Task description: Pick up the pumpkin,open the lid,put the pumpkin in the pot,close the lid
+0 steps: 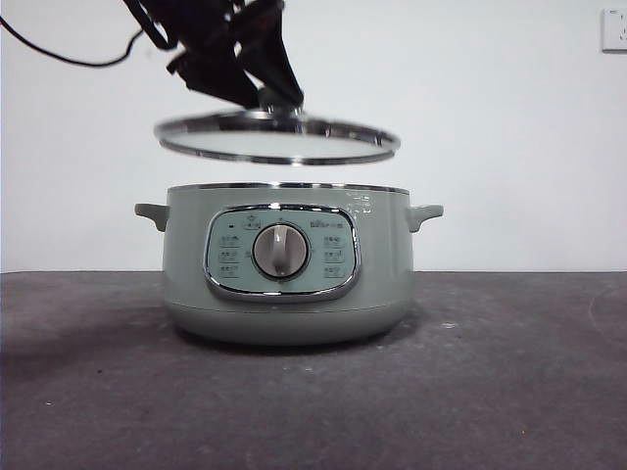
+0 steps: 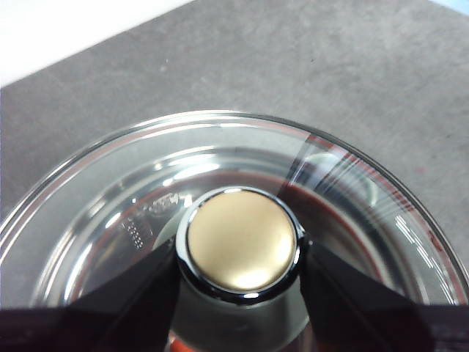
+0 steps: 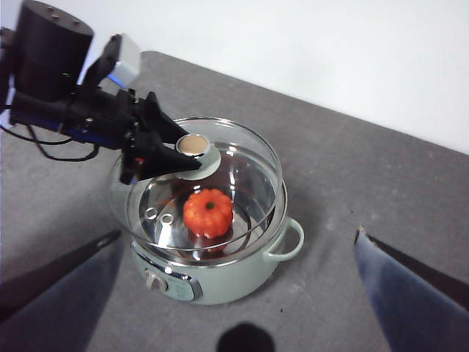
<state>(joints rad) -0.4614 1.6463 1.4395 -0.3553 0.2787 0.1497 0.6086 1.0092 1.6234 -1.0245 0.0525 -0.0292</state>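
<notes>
- The left gripper (image 2: 242, 253) is clamping the knob (image 2: 242, 238) of the lid (image 2: 102, 213), one black jaw pressing on each side of it, and is holding the lid in the air.
- In the front view that same gripper (image 1: 266, 96) is reaching down from the upper edge, dark and large, and the lid (image 1: 277, 137) is hanging just below it, slightly tilted, clear of the rim of the pot (image 1: 284, 262) and not touching it.
- The pot is sitting directly beneath the left gripper on the grey table (image 1: 509, 372), its control panel and grey dial (image 1: 281, 251) facing the front camera, with a small handle showing at each side.
- The pumpkin (image 3: 207, 213) is lying inside the pot (image 3: 242, 275), under the held lid (image 3: 242, 165) and below the left gripper (image 3: 192, 155); it is showing orange and ribbed through the glass, with its dark green stem spot facing up.
- The right gripper (image 3: 242, 293) is waiting with its jaws spread wide apart and nothing between them, well above the table (image 3: 366, 191) and off to one side of the pot, apart from the left gripper.
- From the right wrist camera the lid is appearing shifted a little from the pot's opening rather than seated on it.
- The front view is not showing the pumpkin, since the pot's wall is hiding it.
</notes>
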